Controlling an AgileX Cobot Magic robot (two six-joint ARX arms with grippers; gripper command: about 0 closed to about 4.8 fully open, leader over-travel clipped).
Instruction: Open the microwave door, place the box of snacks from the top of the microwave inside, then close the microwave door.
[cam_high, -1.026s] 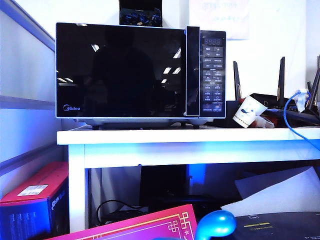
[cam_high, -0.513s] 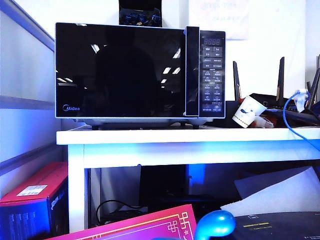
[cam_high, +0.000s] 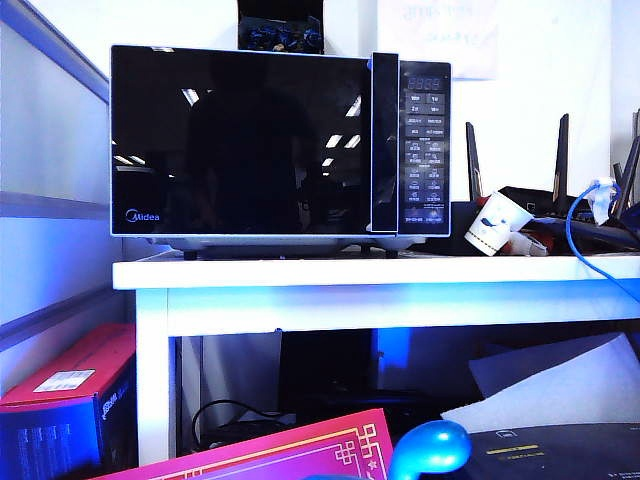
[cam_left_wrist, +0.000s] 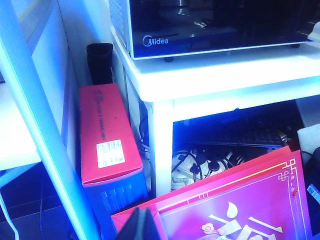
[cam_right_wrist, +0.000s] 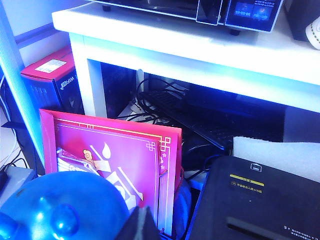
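Below glossy microwave, both tools seemingly closed.

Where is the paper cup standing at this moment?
In the exterior view the paper cup lies tilted on the white table, right of the microwave, beside its button panel and before the black router.
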